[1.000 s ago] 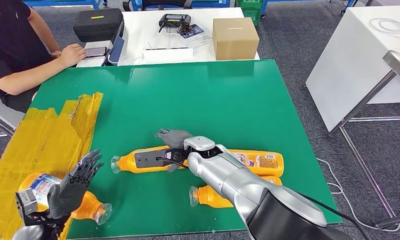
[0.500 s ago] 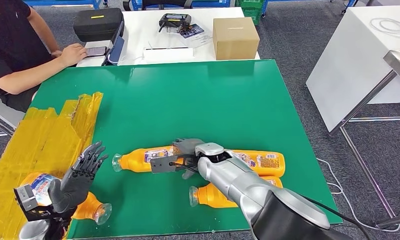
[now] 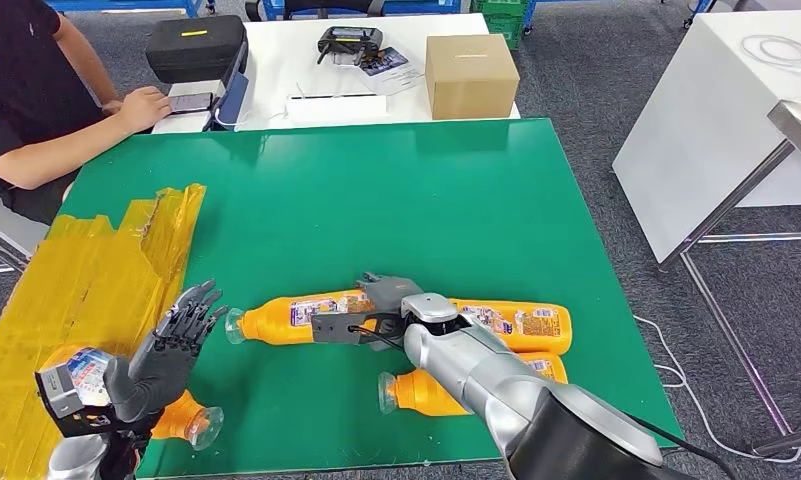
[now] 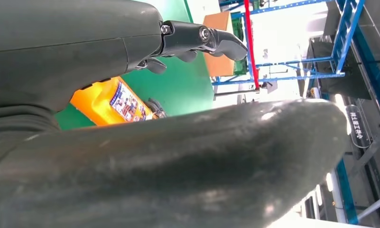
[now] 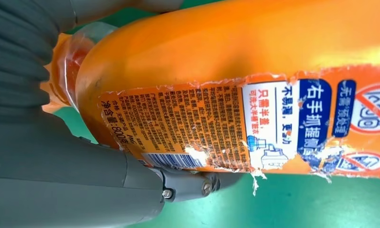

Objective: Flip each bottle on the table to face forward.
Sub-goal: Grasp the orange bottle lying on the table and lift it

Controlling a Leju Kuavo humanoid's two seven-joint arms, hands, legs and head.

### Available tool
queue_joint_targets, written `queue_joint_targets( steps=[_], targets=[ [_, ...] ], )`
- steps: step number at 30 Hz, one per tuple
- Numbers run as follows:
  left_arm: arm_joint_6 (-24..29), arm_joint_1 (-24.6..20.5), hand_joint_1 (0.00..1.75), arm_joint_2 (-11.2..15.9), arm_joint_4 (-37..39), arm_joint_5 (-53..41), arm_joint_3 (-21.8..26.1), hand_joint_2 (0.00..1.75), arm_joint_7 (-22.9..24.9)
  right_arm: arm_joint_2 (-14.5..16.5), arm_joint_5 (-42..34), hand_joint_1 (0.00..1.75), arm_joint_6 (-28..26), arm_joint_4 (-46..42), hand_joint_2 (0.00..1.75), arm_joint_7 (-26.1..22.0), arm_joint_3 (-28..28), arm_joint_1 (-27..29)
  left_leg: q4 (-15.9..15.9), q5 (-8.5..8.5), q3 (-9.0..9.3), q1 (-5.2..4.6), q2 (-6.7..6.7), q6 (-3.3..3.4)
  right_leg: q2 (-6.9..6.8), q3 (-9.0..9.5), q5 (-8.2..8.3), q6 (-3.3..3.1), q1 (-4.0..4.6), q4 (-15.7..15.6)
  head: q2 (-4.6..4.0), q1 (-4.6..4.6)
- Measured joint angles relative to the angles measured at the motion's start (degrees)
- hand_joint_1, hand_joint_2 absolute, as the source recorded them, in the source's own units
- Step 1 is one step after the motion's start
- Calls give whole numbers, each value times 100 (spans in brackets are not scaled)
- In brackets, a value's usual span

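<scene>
Change: While the right hand [image 3: 368, 312] is closing on the long orange bottle [image 3: 296, 318] at lower centre of the head view, its label is still showing, as it was a second ago.
Meaning: I am judging this bottle's grasp as under way; the others are still waiting.
Right hand: it is wrapping its fingers over the bottle's base end, gripping it against the green table [image 3: 396, 190].
Left hand: the left hand [image 3: 166, 345] is hovering at lower left, fingers spread wide, holding nothing.
Other bottles: one [image 3: 521, 326] is lying right of the wrist, one [image 3: 431, 392] below the forearm, one [image 3: 181, 415] by the left hand.
</scene>
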Motion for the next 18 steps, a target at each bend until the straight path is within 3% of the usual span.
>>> queue_joint_targets(
  steps=[18],
  targets=[
    [51, 15, 0, -5, -56, 104, -110, 0, 0, -9, 196, 175, -301, 2, 175, -65, -150, 130, -1, 0, 2, 1, 0, 0, 0, 2, 0, 0, 1, 0, 0, 1]
  ],
)
